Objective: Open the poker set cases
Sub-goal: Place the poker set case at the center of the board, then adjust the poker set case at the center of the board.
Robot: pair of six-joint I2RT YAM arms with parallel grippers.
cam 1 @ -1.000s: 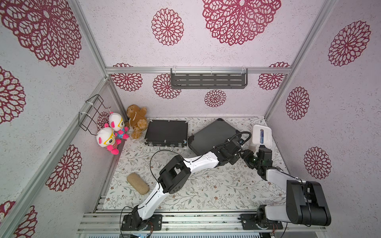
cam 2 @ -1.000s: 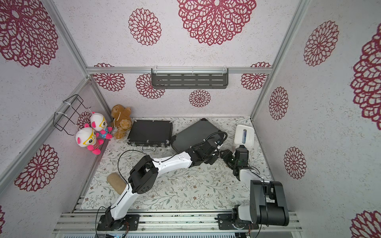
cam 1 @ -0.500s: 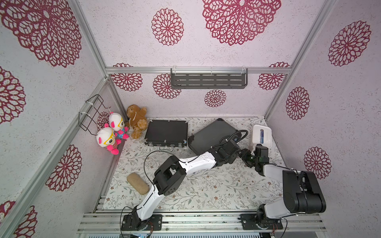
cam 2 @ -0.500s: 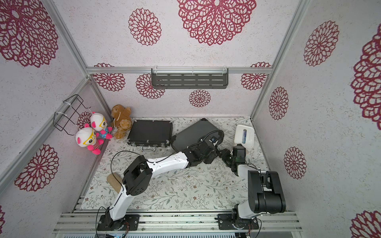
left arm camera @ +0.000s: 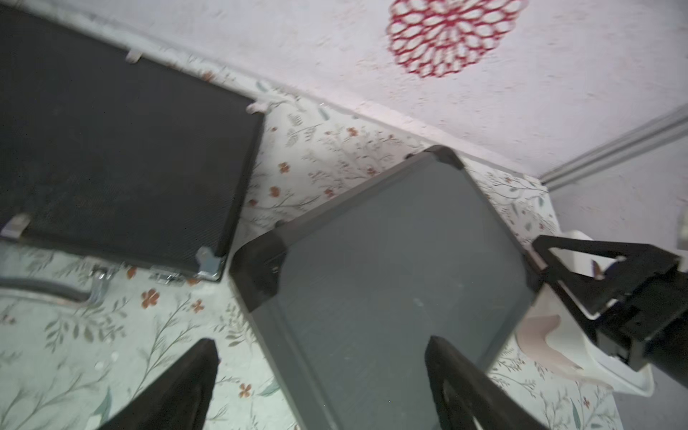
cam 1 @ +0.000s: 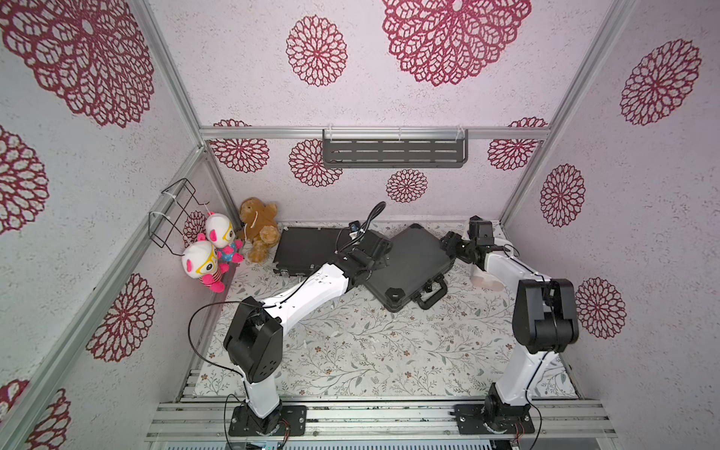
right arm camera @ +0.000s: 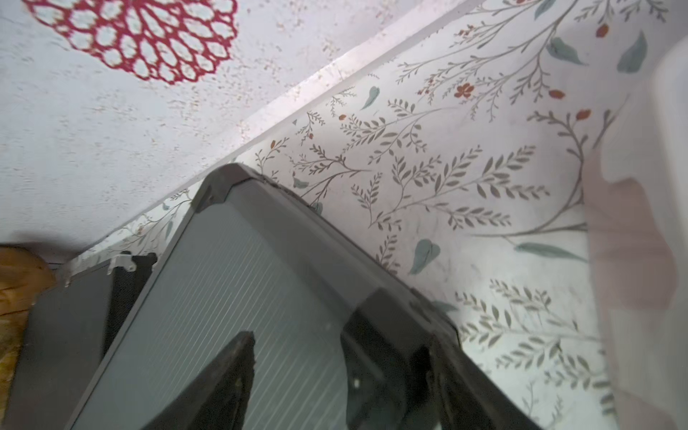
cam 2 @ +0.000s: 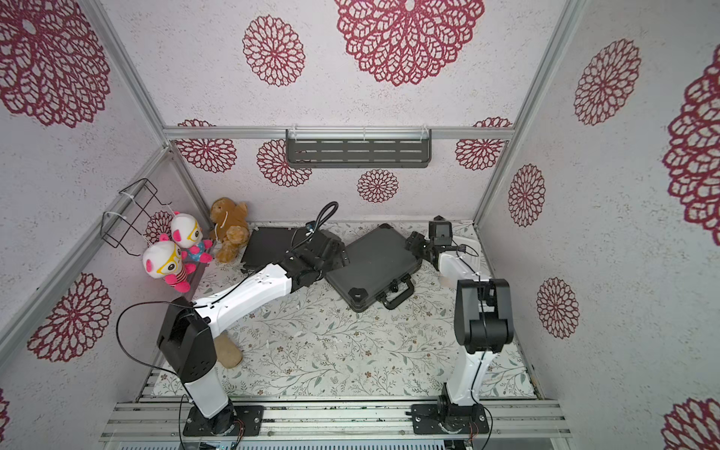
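At the left of both top views a black wire basket (cam 1: 171, 214) hangs on the wall above two white-and-pink plush dolls with yellow glasses (cam 1: 202, 265), with a brown teddy bear (cam 1: 259, 230) beside them; the dolls' printed faces are the only markings. Lower left in a top view, a tan rounded lump (cam 2: 228, 350) is half hidden behind the left arm's elbow. The flat black case with silver latches (cam 1: 304, 249) lies lid down at the back of the floral-patterned table (cam 1: 370, 350), its right end covered by the left wrist; in the blurred left wrist view its handle is cut off by the frame edge. The left arm rises from its base at lower left, bends at the elbow and reaches up and right over the gap between the cases. The left end effector (left arm camera: 322, 340) is spread wide and holds nothing, one finger over the table and one over the lid of the thicker grey case with black corners (cam 1: 413, 265). That case lies shut and turned diagonally, just right of centre, handle towards the lower edge. The right arm stands tall at lower right, its forearm angled up and left. The right end effector (right arm camera: 340, 338) is parted astride the case's right corner, not clamping it. Behind it, a white box with a pale pink opening (left arm camera: 540, 331) is mostly hidden.
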